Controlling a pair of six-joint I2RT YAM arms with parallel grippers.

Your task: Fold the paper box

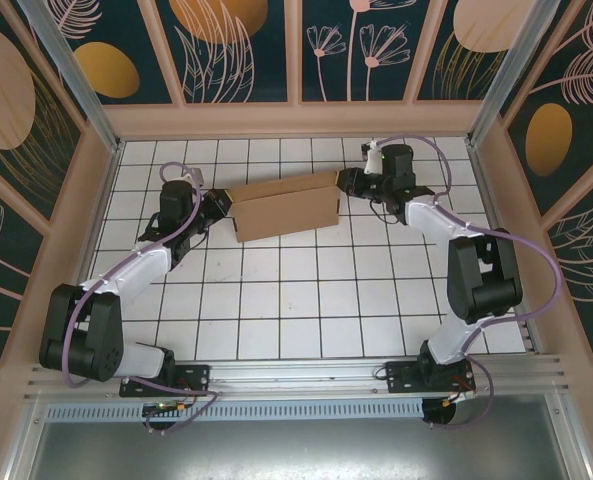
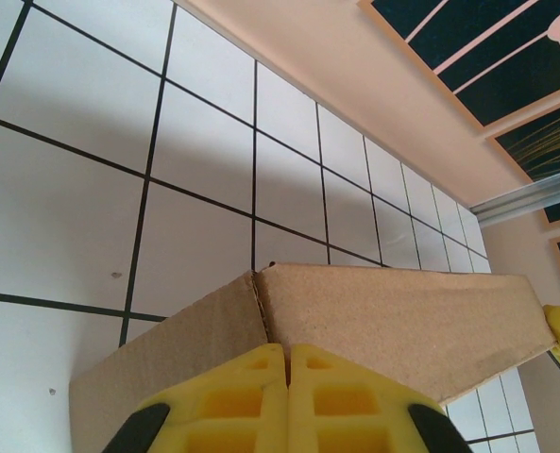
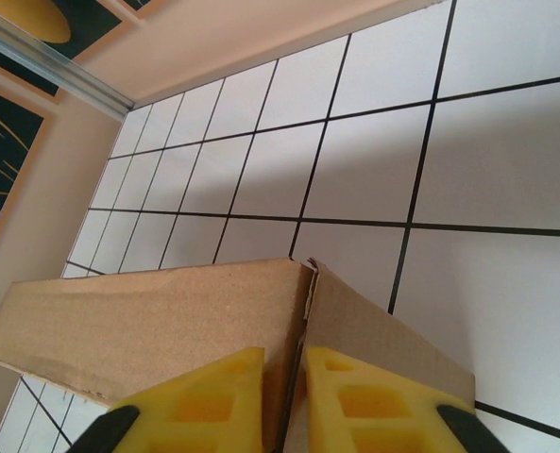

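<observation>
Your left jaws are pinched shut on the left end of the paper box (image 1: 286,208), right at a corner crease, the yellow fingers (image 2: 246,396) meeting. The box sits at the far middle of the bench (image 1: 276,310), long side across, between both arms. It is already raised from flat, its long front wall standing. At its right end your right jaws are part open at a cardboard edge. I'd judge it roughly halfway — ends and lid seem left to tuck and close.
</observation>
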